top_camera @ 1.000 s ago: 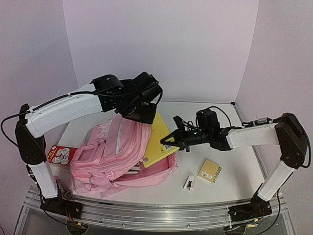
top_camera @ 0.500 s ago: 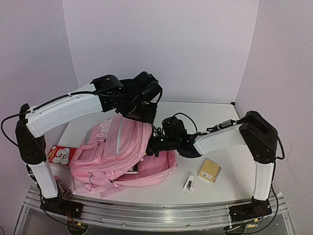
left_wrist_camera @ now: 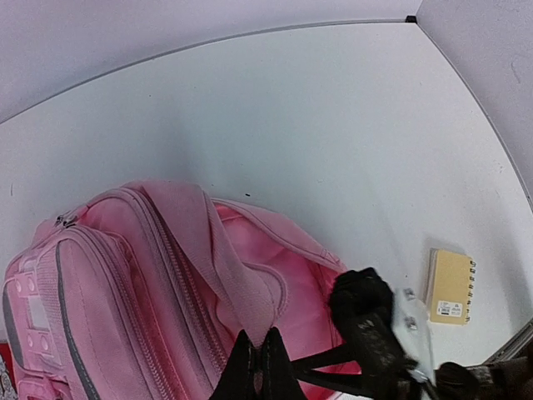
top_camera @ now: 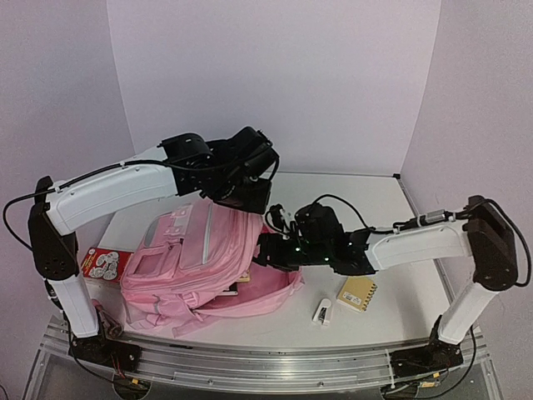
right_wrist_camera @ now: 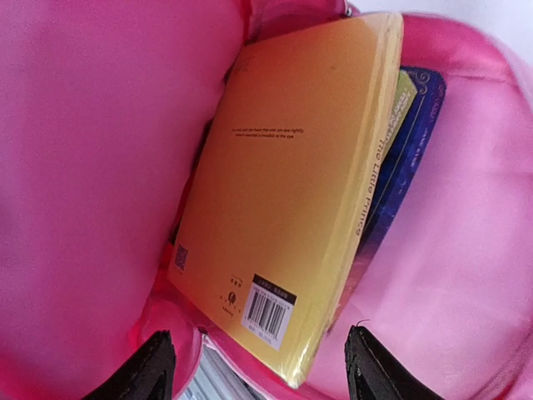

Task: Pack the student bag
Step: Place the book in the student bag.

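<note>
Pink student bag (top_camera: 187, 250) looked soft, floppy; best held by top strap (left_wrist_camera: 237, 279), where left jaws were clamped. Right jaws stood open over yellow book (right_wrist_camera: 283, 183) inside.

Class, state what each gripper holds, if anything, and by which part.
The left gripper pinches the student bag by its pink strap. The right gripper holds nothing: open by the yellow book.

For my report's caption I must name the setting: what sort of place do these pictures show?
Probably a robotics lab cell: plain walls box in a white table, a left arm and right arm stand on a metal rail, and a student bag lies there.
</note>
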Action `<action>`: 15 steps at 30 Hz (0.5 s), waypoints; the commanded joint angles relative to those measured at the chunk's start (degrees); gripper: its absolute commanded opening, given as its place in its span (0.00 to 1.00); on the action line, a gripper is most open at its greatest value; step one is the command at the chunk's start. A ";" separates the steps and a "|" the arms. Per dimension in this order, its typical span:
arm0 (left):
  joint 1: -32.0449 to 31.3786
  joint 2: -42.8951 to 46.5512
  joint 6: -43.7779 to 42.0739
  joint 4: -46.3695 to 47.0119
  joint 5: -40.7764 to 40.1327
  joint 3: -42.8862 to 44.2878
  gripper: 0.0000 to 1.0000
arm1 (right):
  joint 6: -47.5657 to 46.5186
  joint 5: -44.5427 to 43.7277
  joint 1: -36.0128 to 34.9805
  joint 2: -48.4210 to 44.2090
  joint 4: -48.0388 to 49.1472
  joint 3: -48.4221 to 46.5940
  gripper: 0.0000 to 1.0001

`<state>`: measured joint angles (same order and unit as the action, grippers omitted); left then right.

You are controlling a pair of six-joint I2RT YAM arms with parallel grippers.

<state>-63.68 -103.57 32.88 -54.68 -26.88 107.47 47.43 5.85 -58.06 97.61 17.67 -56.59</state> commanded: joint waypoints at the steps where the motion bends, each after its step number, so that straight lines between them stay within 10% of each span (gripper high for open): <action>1: -0.21 3.14 -1.15 7.70 -0.72 0.78 0.03 | -9.32 -8.17 -0.25 -8.73 -7.15 5.77 0.69; 6: -0.18 3.98 0.38 6.47 1.43 -1.90 0.92 | -18.16 -18.75 -0.24 -19.01 -14.05 15.02 0.77; 11: -0.22 8.55 11.43 -2.08 -3.16 -8.33 1.00 | -23.02 -25.05 -0.27 -29.64 -20.89 21.44 0.89; 15: -0.09 15.07 23.20 -9.97 -6.12 -17.24 1.00 | -27.25 -10.13 -0.34 -32.00 -23.46 22.02 0.88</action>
<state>-63.77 -96.54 42.52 -54.40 -28.41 96.56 26.78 -13.75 -58.15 67.67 -1.85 -34.35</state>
